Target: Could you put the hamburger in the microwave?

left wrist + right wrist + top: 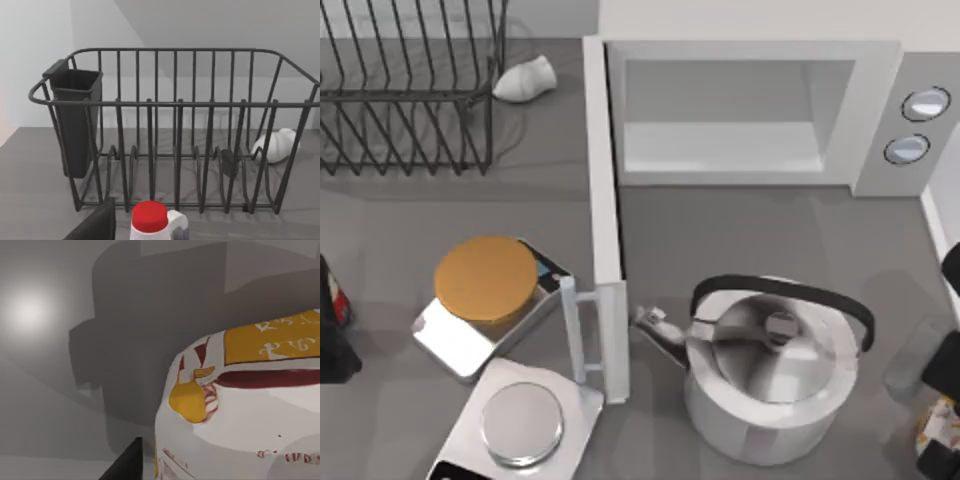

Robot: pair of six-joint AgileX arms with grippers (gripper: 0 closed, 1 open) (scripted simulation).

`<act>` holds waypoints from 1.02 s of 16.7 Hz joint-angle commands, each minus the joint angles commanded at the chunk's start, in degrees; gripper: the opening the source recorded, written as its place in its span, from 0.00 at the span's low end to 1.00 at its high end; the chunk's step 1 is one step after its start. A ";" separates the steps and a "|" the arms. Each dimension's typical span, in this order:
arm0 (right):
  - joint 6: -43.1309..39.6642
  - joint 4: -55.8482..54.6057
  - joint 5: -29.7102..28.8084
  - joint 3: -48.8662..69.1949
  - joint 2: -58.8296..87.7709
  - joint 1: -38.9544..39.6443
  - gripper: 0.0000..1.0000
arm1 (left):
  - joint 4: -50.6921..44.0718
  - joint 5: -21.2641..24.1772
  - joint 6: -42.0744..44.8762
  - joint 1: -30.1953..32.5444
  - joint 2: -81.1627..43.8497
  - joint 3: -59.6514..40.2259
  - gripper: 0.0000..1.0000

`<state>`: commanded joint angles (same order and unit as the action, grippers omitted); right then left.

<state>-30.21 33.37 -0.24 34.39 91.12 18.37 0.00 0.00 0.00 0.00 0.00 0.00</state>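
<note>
Our grey counter point(740, 230) carries the open white microwave point(750, 110) at the back, a wire dish rack point(405, 85), a metal kettle point(770, 375) and two scales point(520, 425), one bearing an orange disc point(485, 280).

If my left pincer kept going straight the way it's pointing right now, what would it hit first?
Most likely the bottle with the red cap just ahead in the left wrist view, and behind it the dark wire dish rack. Depth is unclear, so it may pass just above the cap.
</note>
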 joint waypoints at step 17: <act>-1.37 28.16 -2.49 11.60 -12.67 -4.01 0.00 | 0.00 0.00 0.00 0.00 0.00 0.00 1.00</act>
<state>-31.59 61.53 -2.73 45.98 78.45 14.36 0.00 0.00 0.00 0.00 0.00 0.00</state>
